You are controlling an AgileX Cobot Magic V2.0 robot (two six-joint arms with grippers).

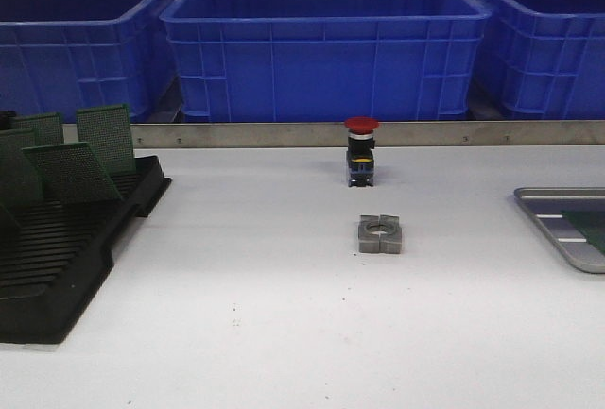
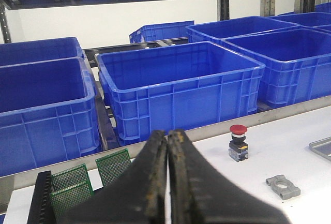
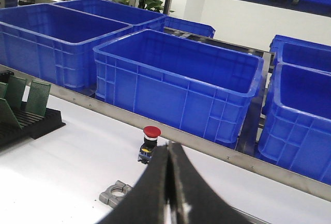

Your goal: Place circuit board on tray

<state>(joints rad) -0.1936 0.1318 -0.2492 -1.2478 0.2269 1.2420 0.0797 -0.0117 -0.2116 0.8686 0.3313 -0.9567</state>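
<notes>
Both the left claw (image 2: 168, 182) and right claw (image 3: 169, 182) are pressed together and empty, so reaching ahead-left for the green perforated circuit boards (image 1: 74, 168) could topple them in the black slotted plastic rack (image 1: 57, 258).

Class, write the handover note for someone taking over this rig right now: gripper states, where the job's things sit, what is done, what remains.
Left gripper: shut, empty, raised above the table.
Right gripper: shut, empty, also raised.
Circuit boards: several green ones standing in the black slotted rack, table's left.
Tray: far right edge, partly out of view; something green with pale stripes lies in it.
Done: no board in hand.
Left: pick a board from the rack and set it on the tray.
</notes>
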